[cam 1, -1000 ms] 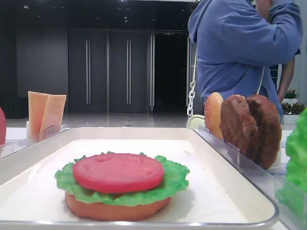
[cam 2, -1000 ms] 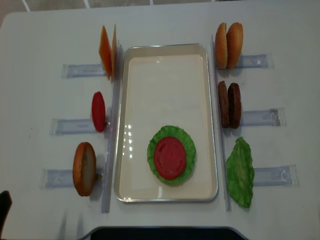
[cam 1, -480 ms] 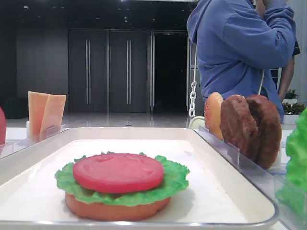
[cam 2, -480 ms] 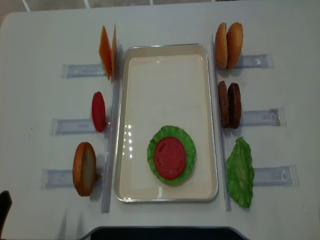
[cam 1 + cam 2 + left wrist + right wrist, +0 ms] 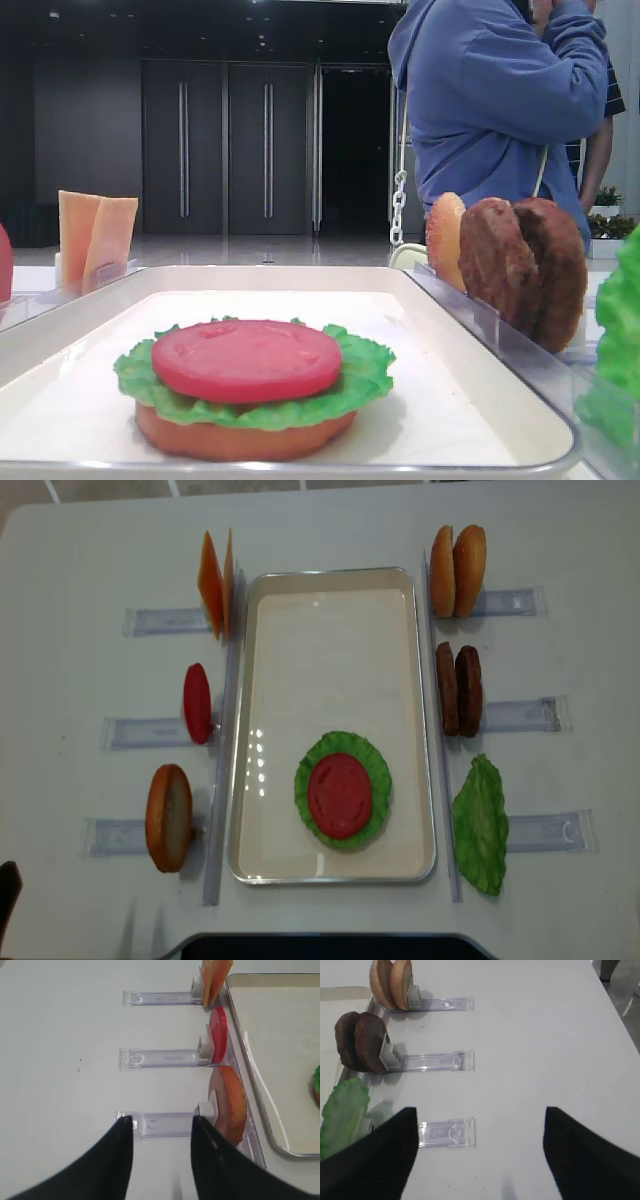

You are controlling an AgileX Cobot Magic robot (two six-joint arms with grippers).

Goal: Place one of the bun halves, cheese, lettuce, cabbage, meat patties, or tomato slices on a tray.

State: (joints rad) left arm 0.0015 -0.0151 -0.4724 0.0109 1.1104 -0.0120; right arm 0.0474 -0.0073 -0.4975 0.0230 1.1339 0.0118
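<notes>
Nearest the robot, the left gripper [image 5: 162,1160] hangs low over the white table [image 5: 80,540] with its two dark fingers [image 5: 112,1160] parted around bare tabletop, grasping nothing; the right gripper [image 5: 477,1160] likewise stands with its fingers spread wide and nothing between them. Just ahead of the left gripper a round orange-tan bun half [image 5: 229,1105] stands on edge in its clear plastic holder [image 5: 160,1124], and it looks like a light, stiff toy disc with a smooth skin, so the likely hold is across its thin edges near the top, clear of the holder's clip. On the large shallow off-white tray [image 5: 335,600] between the arms, towards its near end, a stack already lies: a bun base under a bright green ruffled lettuce leaf [image 5: 343,790], with a smooth red tomato slice [image 5: 340,795] flat on top. Beyond the bun, another red tomato slice [image 5: 197,703] stands upright beside the tray, probably slick and thin, best pinched across its faces. On the right side, a loose green leaf [image 5: 481,825] looks soft and floppy, so it may sag from a pinch. Farther on, the two thick dark-brown rough meat patties [image 5: 459,690] should offer firm, grippy faces. Farthest off stand the thin pale-orange cheese slices [image 5: 215,580], which would flex, and two more bun halves [image 5: 458,570].
</notes>
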